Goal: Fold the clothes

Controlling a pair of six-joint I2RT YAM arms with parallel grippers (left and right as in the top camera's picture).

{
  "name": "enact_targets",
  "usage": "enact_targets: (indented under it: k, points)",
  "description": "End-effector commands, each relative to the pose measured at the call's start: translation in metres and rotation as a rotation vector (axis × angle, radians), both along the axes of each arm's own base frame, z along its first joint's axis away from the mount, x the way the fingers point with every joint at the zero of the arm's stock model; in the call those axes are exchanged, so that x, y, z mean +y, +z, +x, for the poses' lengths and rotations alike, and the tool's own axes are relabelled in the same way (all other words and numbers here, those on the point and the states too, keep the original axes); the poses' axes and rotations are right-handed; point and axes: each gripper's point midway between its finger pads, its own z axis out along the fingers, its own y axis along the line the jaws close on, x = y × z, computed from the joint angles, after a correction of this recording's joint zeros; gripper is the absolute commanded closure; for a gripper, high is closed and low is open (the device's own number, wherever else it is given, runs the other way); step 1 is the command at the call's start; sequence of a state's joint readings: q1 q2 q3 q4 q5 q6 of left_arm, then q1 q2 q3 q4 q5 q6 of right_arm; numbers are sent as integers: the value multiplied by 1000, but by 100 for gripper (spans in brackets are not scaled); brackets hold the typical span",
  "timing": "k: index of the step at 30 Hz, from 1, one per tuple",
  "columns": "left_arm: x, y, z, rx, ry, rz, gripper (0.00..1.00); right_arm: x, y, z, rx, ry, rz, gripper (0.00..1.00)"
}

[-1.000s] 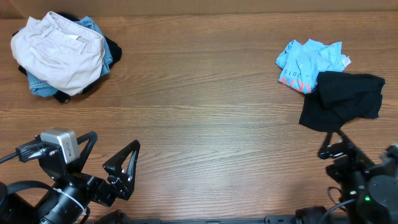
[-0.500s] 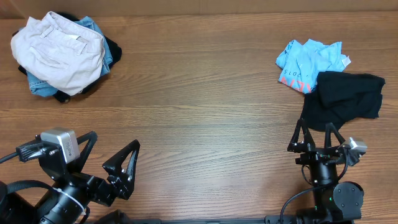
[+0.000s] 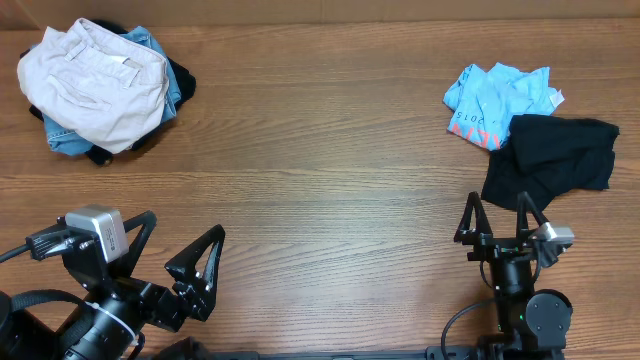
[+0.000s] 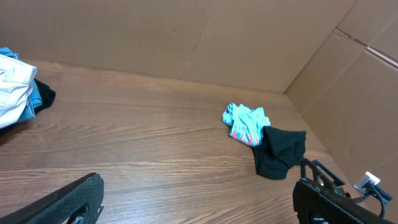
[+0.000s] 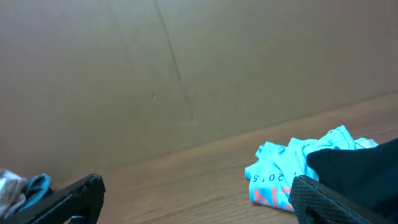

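Cream-beige trousers [image 3: 92, 82] lie crumpled on blue denim [image 3: 160, 55] and a black piece at the table's far left; they also show in the left wrist view [image 4: 13, 87]. A light-blue printed tee [image 3: 495, 100] and a black garment [image 3: 548, 160] lie at the far right, also in the left wrist view [image 4: 247, 123] and in the right wrist view [image 5: 292, 167]. My left gripper [image 3: 175, 250] is open and empty at the near left. My right gripper [image 3: 497, 215] is open and empty, just in front of the black garment.
Brown cardboard walls [image 4: 186, 37] stand behind and to the right of the wooden table [image 3: 320, 170]. The right arm's base [image 3: 525, 310] sits at the near edge.
My right arm has swung left and come down from the near right corner, its open fingers now pointing at the black garment. The left arm and the clothes have not moved.
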State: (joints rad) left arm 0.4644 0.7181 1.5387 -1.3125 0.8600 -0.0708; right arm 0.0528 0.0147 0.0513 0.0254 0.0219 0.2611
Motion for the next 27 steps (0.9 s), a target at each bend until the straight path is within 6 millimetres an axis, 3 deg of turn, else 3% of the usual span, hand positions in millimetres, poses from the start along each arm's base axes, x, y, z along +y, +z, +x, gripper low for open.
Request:
enact_targets:
  k: [1,5,8,10,14,27]
  points:
    - [-2,0,-1,-10,-13,12,0,3,-8,1,-13,14,-52,0]
    - [-2,0,-1,-10,-13,12,0,-2,-15,3,12,-11,-86,0]
    - [-2,0,-1,-10,-13,12,0,-1,-46,4,137,8,-82,0]
    - [-2,0,-1,-10,-13,12,0,-3,-45,4,136,1,-82,0]
    - [-2,0,-1,-10,-13,12,0,-30,-45,3,139,-113,-74,0]
    - [-2,0,-1,-10,-13,12,0,-31,-45,3,139,-114,-74,0]
